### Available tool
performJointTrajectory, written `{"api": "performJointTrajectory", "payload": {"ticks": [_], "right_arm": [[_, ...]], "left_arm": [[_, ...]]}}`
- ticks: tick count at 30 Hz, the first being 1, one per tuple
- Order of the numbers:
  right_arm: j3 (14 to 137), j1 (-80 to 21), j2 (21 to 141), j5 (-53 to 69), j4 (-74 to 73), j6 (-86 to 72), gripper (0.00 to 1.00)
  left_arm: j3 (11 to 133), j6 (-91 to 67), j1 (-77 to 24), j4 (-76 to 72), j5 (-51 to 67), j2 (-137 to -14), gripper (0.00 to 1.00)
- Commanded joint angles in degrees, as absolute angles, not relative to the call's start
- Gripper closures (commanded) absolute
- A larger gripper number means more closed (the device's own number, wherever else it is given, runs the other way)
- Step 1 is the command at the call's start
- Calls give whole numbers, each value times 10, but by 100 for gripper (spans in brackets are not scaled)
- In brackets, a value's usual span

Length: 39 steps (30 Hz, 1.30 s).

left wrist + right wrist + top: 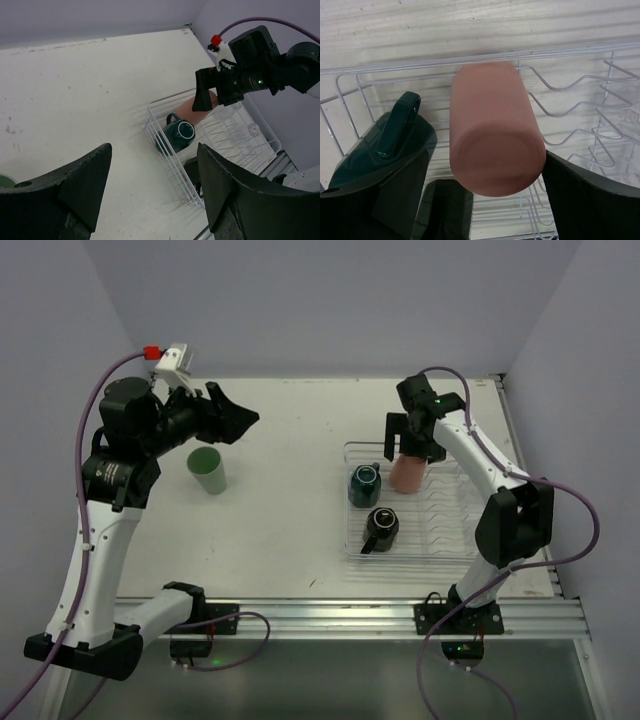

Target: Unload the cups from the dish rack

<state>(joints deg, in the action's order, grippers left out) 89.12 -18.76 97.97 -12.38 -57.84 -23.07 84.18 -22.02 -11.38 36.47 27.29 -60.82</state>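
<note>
The see-through dish rack [440,532] lies on the right of the table. A pink tumbler [408,473] stands upside down in its back part. My right gripper [409,444] hangs open over the tumbler. In the right wrist view its fingers flank the pink tumbler [492,130]: the right finger [590,195] is at its edge, the left one stands a little off. A dark teal mug [364,485] and a black mug [381,528] sit in the rack's left side. My left gripper [235,421] is open and empty, raised beside a pale green tumbler [207,470] standing on the table.
The rack's ribbed dividers [570,100] fill its right half. The teal mug's handle [397,125] sits close to my right gripper's left finger. A metal rail [350,612] runs along the near table edge. Purple walls close in the back and sides.
</note>
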Motion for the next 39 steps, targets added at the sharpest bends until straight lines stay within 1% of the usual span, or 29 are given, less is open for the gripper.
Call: {"api": "performJointTrajectory", "payload": {"ticks": [1, 6, 7, 9, 13, 14, 16, 17, 19, 23, 25, 30, 33, 35, 36, 37, 39], "right_arm": [[884, -183, 987, -120, -556, -225, 7], [868, -178, 989, -118, -543, -222, 9], [867, -176, 989, -119, -539, -222, 12], [868, -174, 989, -119, -536, -221, 15], [872, -168, 993, -113, -531, -214, 26], [874, -167, 997, -110, -531, -214, 40], [874, -166, 998, -107, -533, -214, 58], [874, -167, 995, -105, -533, -215, 80], [880, -166, 989, -111, -541, -219, 100], [899, -168, 934, -113, -559, -223, 100], [917, -170, 908, -115, -574, -229, 100], [967, -173, 817, -92, -606, -233, 100], [980, -174, 766, -62, -606, -239, 100], [977, -172, 742, -9, -590, -248, 100], [969, -172, 730, 7, -581, -252, 100], [961, -171, 708, 56, -571, -257, 100], [933, -171, 688, 103, -528, -275, 100]], "left_arm": [[838, -229, -115, 350, 295, -599, 27], [829, -226, -115, 349, 294, -599, 27], [828, -226, -115, 350, 294, -599, 27], [824, -226, -115, 349, 294, -600, 27], [817, -226, -115, 347, 293, -599, 27], [816, -225, -115, 346, 294, -599, 27], [812, -224, -115, 346, 293, -598, 27], [811, -222, -115, 346, 292, -598, 27], [807, -222, -115, 346, 288, -599, 27], [776, -234, -115, 317, 304, -603, 27], [758, -249, -115, 295, 332, -608, 27], [679, -302, -115, 183, 398, -613, 27], [620, -357, -115, 77, 466, -614, 27], [589, -395, -115, -38, 522, -615, 27], [557, -442, -115, -81, 537, -615, 27], [537, -470, -116, -178, 566, -613, 26], [487, -553, -117, -274, 585, -613, 25]]}}
